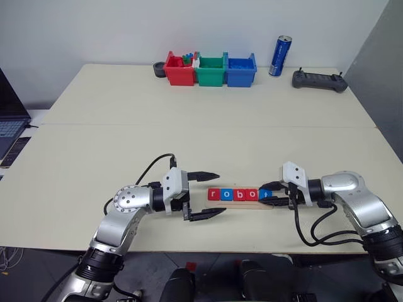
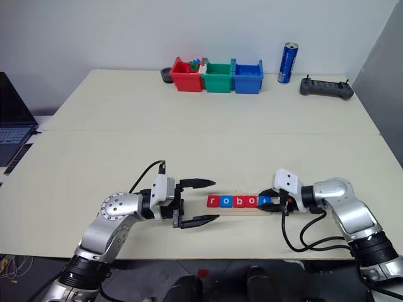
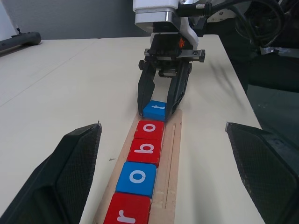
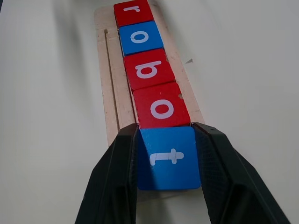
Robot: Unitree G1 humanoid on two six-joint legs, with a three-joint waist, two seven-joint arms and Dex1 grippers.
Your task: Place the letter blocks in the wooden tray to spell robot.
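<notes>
The wooden tray (image 1: 242, 204) lies near the table's front edge, between my two grippers. On it sit a red r block (image 1: 214, 194), a blue o block (image 1: 227, 194), a red b block (image 1: 239, 194) and a red o block (image 1: 251, 194) in a row. My right gripper (image 1: 272, 194) is shut on the blue t block (image 4: 169, 157), which sits at the tray's right end against the red o block (image 4: 163, 108). My left gripper (image 1: 208, 194) stands open just left of the tray, with nothing between its fingers.
At the table's back stand a red bin (image 1: 179, 69), a green bin (image 1: 210, 70) and a blue bin (image 1: 240, 70). A blue can (image 1: 280, 55) and a black controller (image 1: 319, 80) lie to their right. A laptop (image 1: 9, 129) sits off the left edge.
</notes>
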